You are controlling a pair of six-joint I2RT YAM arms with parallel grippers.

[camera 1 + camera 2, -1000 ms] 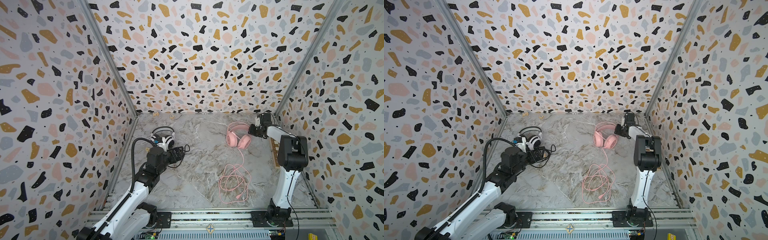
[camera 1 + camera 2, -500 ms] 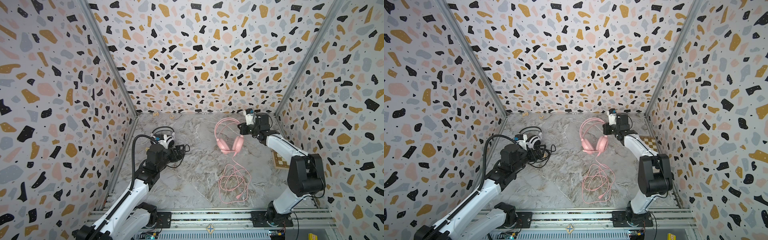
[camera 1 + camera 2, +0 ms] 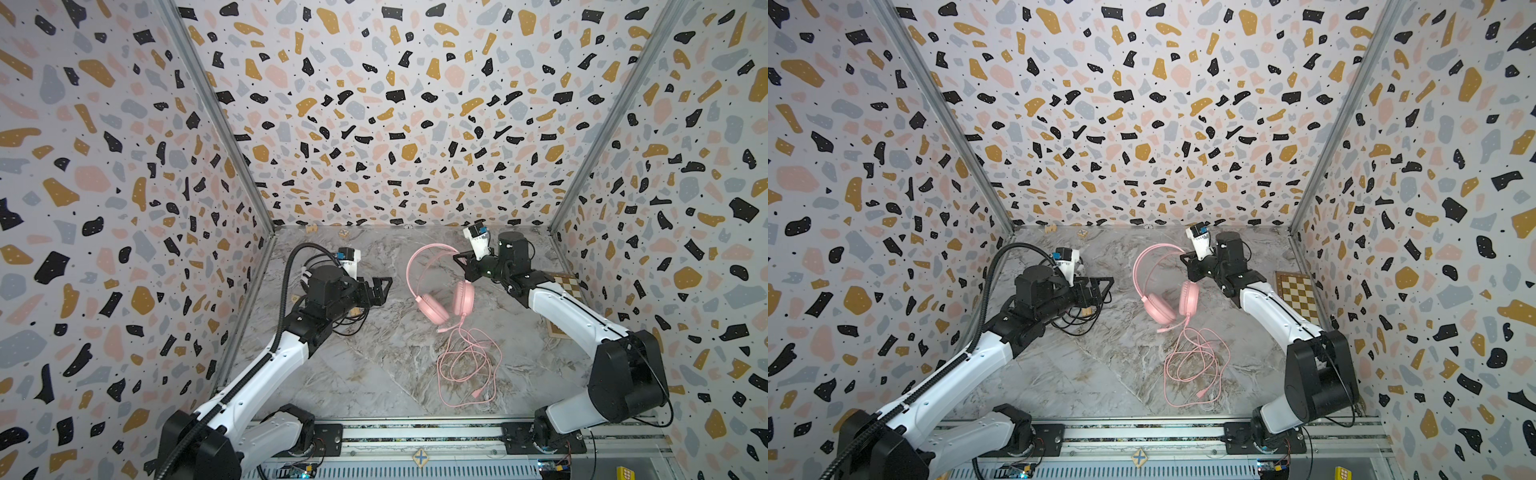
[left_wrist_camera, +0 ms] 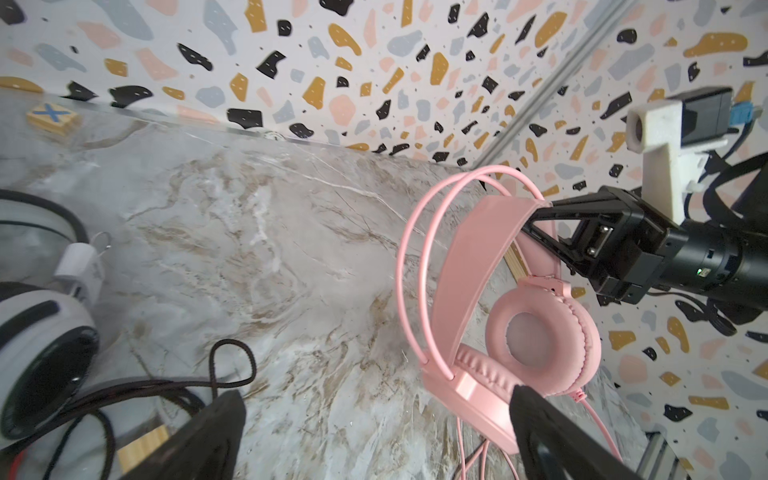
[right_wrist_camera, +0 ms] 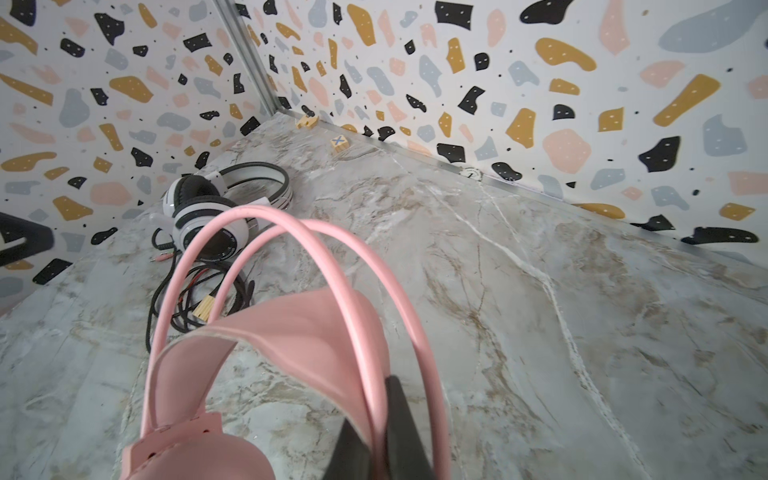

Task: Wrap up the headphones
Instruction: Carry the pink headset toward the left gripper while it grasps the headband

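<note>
The pink headphones (image 3: 432, 309) hang in the air right of the middle of the table (image 3: 374, 374), held only by the wide inner strap of the headband, which your right claw (image 3: 457, 258) has pinched from the side. Both ear cups dangle below that grip, and the pink cable (image 3: 467, 365) runs down from them into a loose tangle lying on the table towards the front rail. That grip looks to be the weak spot. The strap is thin and smooth, so a quick swing or twist of the wrist could let it slide through the fingers and drop the set. The tangle is the next worry: if you pull the cable up before you find its free end, the loops may tighten into a knot, or the whole heap may drag along behind. Your left claw (image 3: 382, 291) stands wide open and empty, pointing at the pink set from the left. It hovers over the black cable (image 5: 187, 299) of the white headphones (image 5: 208, 216), which lie by the left wall with a small wooden block (image 5: 203, 309) resting on that cable. Reach low from there and you may hook the black cable and drag the white set along.
</note>
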